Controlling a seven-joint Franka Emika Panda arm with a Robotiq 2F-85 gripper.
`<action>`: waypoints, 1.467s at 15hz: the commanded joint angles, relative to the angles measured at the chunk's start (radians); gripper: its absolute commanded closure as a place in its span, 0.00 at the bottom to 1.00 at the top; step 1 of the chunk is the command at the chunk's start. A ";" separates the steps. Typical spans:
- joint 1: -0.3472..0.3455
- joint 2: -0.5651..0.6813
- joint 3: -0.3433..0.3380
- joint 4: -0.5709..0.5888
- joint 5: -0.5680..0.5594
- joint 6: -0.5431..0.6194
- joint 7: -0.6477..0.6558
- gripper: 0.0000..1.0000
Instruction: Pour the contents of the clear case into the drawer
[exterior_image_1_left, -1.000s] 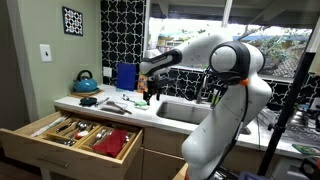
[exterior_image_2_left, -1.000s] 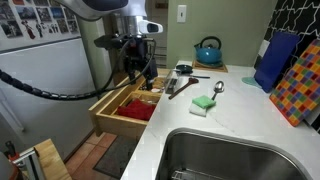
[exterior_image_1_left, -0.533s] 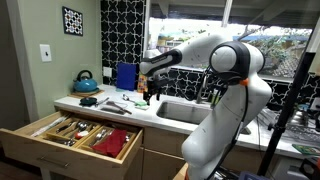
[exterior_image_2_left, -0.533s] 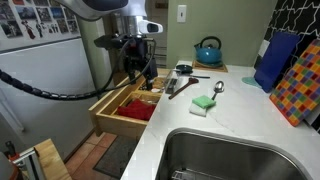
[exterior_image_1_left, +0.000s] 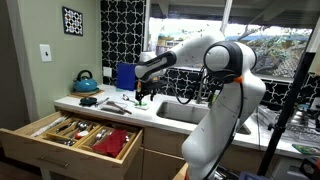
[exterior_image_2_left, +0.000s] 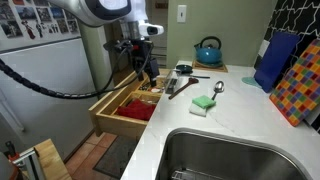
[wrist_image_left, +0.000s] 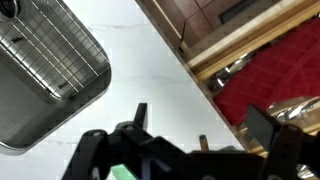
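Note:
The wooden drawer (exterior_image_1_left: 40, 145) stands pulled open below the counter, with cutlery compartments and a red liner; it also shows in the other exterior view (exterior_image_2_left: 108, 112) and in the wrist view (wrist_image_left: 225, 55). My gripper (exterior_image_1_left: 142, 92) hangs over the counter edge just past the drawer, as the other exterior view (exterior_image_2_left: 148, 72) also shows. In the wrist view its fingers (wrist_image_left: 205, 128) are spread apart with nothing between them. I cannot pick out a clear case with certainty; a small pile of utensils (exterior_image_2_left: 182, 86) lies on the counter beside the gripper.
A green sponge (exterior_image_2_left: 204, 103) and a spoon (exterior_image_2_left: 217, 88) lie on the white counter. A teal kettle (exterior_image_2_left: 208, 50) stands at the back. A blue board (exterior_image_2_left: 272, 60) leans on the wall. The sink (exterior_image_2_left: 300, 172), holding a wire rack, lies nearby.
The arm has shifted a little, carrying the gripper slightly down and toward the kettle side of the counter. The fingers stay apart. Nothing on the counter has moved.

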 joint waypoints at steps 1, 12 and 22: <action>0.008 0.136 0.028 0.039 0.057 0.204 0.181 0.00; 0.009 0.331 0.011 0.162 0.143 0.374 0.367 0.00; 0.043 0.540 -0.006 0.345 0.244 0.340 0.423 0.00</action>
